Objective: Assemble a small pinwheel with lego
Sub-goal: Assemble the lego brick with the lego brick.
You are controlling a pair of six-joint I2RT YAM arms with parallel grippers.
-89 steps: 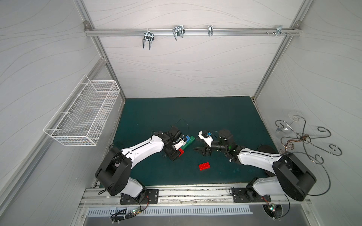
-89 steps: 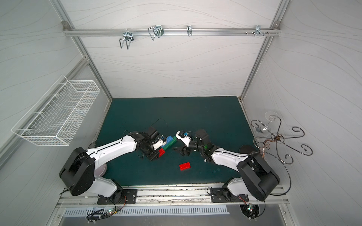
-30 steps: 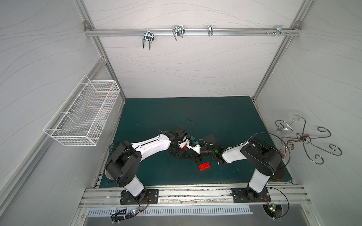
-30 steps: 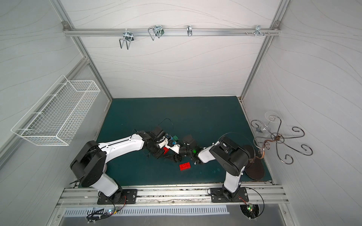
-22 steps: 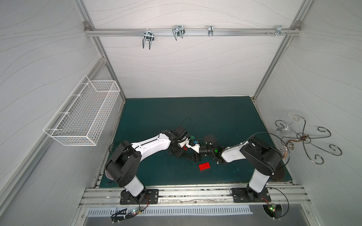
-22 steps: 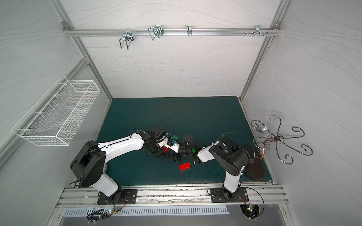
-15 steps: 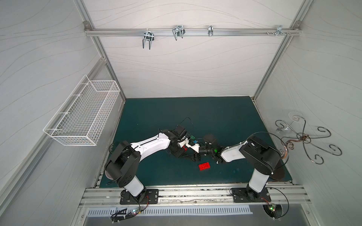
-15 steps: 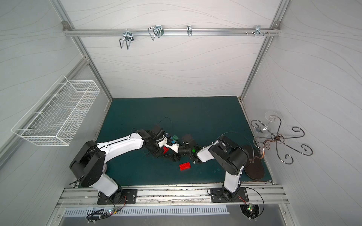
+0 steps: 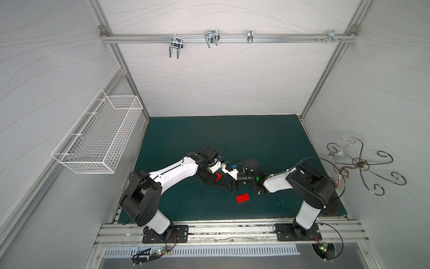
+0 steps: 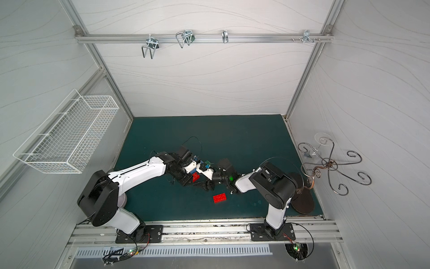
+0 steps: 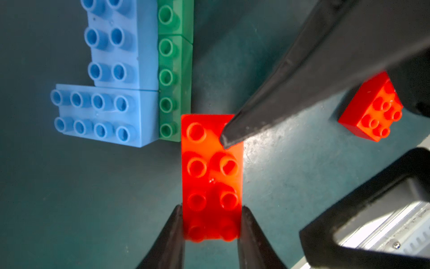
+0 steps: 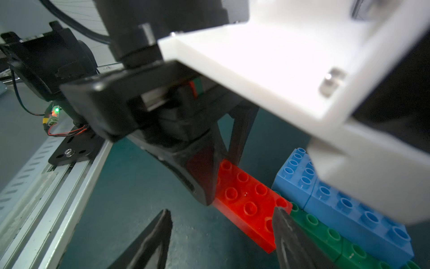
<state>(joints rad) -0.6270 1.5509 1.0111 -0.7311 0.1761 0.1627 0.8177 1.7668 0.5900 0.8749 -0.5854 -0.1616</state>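
Left end effector (image 11: pixel 210 210) clamps one end of a red 2x4 brick (image 11: pixel 211 167); right end effector (image 12: pixel 221 217), jaws apart, rests a fingertip (image 11: pixel 235 132) on the far end, where the brick meets the blue-and-green pinwheel (image 11: pixel 139 104); a second red brick (image 11: pixel 372 111) lies beside the right end effector.

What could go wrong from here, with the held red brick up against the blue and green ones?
The left gripper pinches only one end of the red brick, while a fingertip of the right gripper sits on its far corner. The brick may tilt or slip. The blue and green brick cluster lies unheld and could slide.
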